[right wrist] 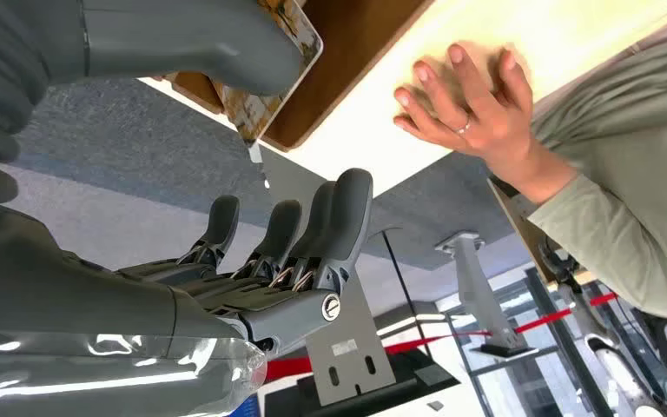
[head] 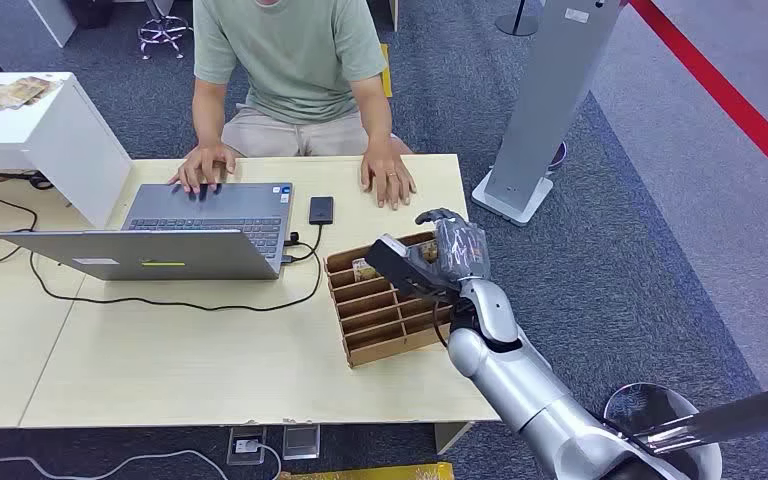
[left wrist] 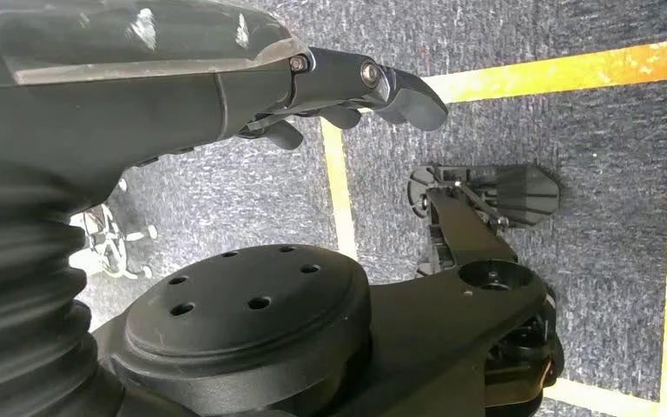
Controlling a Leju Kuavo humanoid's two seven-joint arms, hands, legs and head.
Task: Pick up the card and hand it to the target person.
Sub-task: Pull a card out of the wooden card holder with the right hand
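The right hand [head: 452, 252] hovers over the brown slotted cardboard organiser box [head: 375, 318] on the pale wooden tabletop [head: 160, 360], thumb beside a patterned card [right wrist: 271, 82], other fingers [right wrist: 313, 230] spread. The seated person's hand [head: 388, 178] rests flat beyond it. The left hand [left wrist: 347, 91] hangs over carpet, fingers loosely curled, holding nothing.
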